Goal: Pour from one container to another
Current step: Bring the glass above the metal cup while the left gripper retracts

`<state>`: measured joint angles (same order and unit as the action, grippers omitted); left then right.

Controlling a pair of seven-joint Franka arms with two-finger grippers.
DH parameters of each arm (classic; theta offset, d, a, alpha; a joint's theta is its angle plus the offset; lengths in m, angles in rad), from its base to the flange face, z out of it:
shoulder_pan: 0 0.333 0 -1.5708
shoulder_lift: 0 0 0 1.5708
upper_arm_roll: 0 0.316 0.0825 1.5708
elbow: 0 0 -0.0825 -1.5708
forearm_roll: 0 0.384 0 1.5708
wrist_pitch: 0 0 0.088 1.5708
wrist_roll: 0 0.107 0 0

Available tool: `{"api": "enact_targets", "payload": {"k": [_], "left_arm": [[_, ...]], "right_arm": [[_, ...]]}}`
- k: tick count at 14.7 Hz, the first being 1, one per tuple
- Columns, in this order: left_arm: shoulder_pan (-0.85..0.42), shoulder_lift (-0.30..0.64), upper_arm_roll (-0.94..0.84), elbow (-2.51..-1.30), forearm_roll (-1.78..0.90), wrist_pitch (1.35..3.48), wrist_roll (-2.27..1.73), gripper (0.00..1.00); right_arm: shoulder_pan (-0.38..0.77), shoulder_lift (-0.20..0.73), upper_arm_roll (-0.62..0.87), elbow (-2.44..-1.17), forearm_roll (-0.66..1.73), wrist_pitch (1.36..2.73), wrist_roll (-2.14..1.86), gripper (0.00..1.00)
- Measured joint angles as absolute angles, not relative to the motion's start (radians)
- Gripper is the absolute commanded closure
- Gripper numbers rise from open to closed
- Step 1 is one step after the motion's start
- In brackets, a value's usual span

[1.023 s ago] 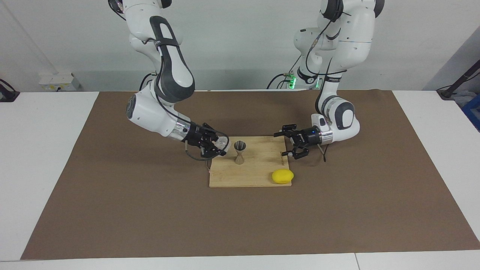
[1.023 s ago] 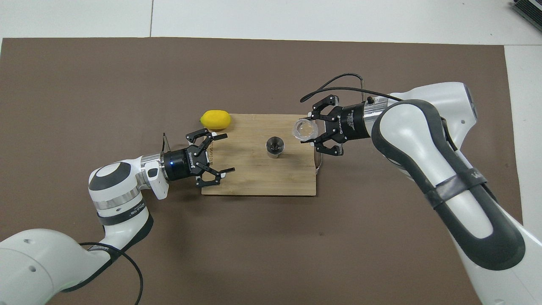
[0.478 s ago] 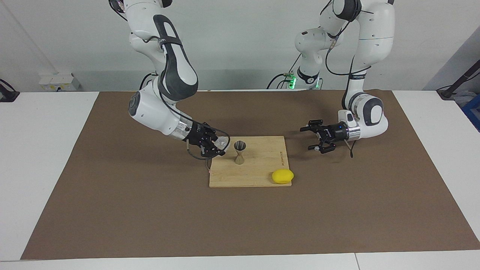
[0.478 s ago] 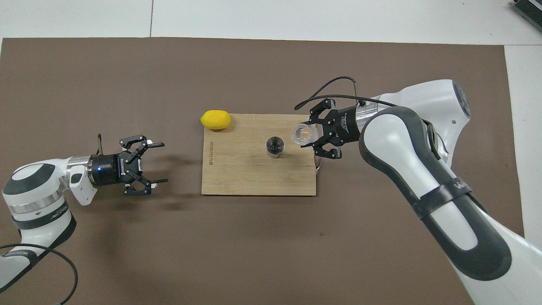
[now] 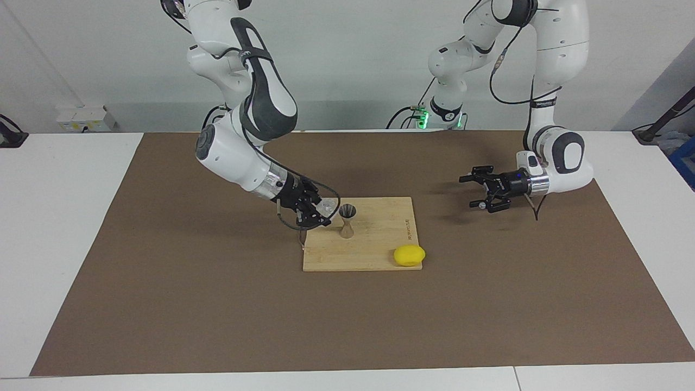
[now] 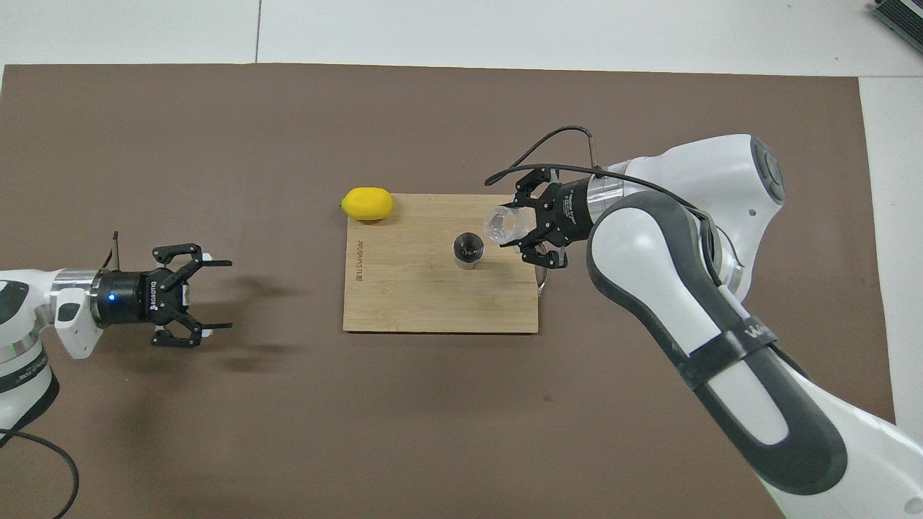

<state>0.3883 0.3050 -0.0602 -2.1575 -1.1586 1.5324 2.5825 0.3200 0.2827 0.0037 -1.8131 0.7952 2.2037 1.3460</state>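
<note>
The right gripper (image 5: 321, 210) clamps the small clear glass cup (image 6: 501, 224), tipped mouth-first toward the silvery hourglass-shaped metal jigger (image 5: 347, 220) just beside it. The left gripper (image 5: 478, 190), released and empty, draws back, well apart.

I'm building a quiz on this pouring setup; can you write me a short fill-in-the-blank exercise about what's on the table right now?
1. The right gripper holds the tilted glass cup beside the metal ____.
2. The jigger stands upright on the wooden ____.
3. The yellow ____ lies at the board's corner toward the left arm's end, farther from the robots than the jigger.
4. The left gripper draws back over the brown mat with its jaws ____.

Missing words: jigger; board; lemon; open
</note>
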Motion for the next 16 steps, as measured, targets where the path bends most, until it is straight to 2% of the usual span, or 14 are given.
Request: {"api": "enact_targets", "payload": {"k": [4,11,16], "left_arm": [[0.449,0.277,-0.06,-2.093,-1.018,1.523,2.516,0.0],[0.478,0.233,-0.043,-1.89,-0.75,1.517,2.358,0.0],[0.479,0.154,-0.04,-1.858,-0.596,1.52,2.168,0.0]], "right_arm": [[0.331,0.283,0.004,-1.807,0.768,2.222,1.374,1.0],[0.359,0.283,0.004,-1.8,0.67,2.236,1.45,1.0],[0.376,0.283,0.004,-1.8,0.63,2.237,1.477,1.0]]}}
